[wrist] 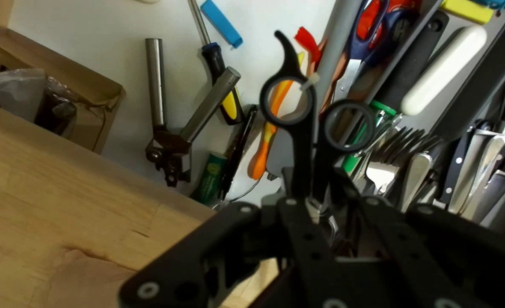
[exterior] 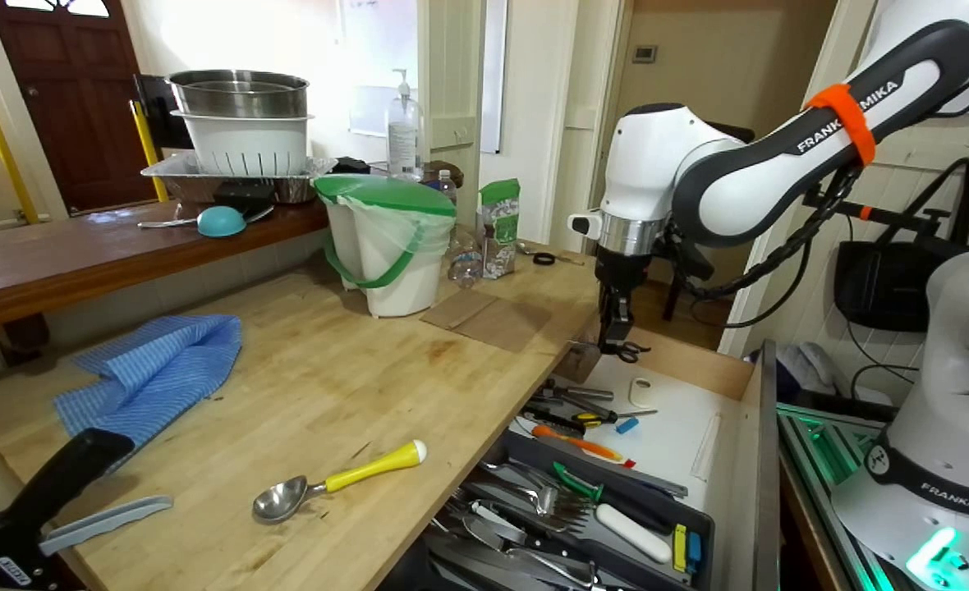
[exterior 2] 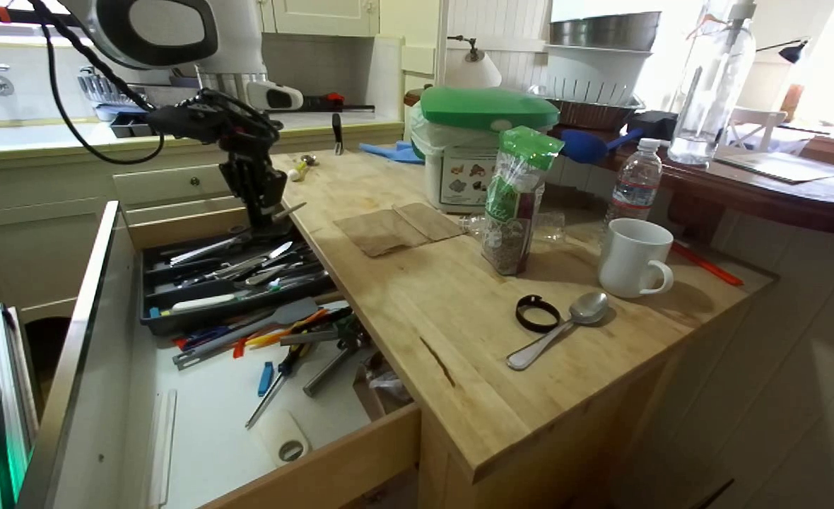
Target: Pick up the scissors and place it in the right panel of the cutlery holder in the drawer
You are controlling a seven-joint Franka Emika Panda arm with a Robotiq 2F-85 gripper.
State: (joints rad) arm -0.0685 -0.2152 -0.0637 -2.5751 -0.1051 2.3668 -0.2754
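My gripper [exterior: 613, 335] is shut on the black-handled scissors [exterior: 632, 353] and holds them above the open drawer [exterior: 768, 435]. The wrist view shows the scissors [wrist: 301, 147] between the fingertips [wrist: 310, 182], ring handles pointing away; the blades are mostly hidden by the fingers. In an exterior view the gripper [exterior 2: 265, 215] hangs near the countertop edge. The dark grey cutlery holder [exterior 2: 159, 325] lies in the drawer, crowded with metal utensils. Its long compartment beside the loose tools has a white handle [exterior: 632, 533] and a green-handled tool. I cannot tell which compartment is the right panel.
Loose tools, a screwdriver [exterior 2: 275, 389] and a tape roll [exterior 2: 290, 442] lie on the drawer floor. A cardboard box [wrist: 94, 102] sits by the countertop [exterior: 328, 394]. On the countertop are a yellow-handled scoop [exterior: 369, 468], a green-lidded bucket [exterior: 398, 263] and a mug [exterior 2: 625, 258].
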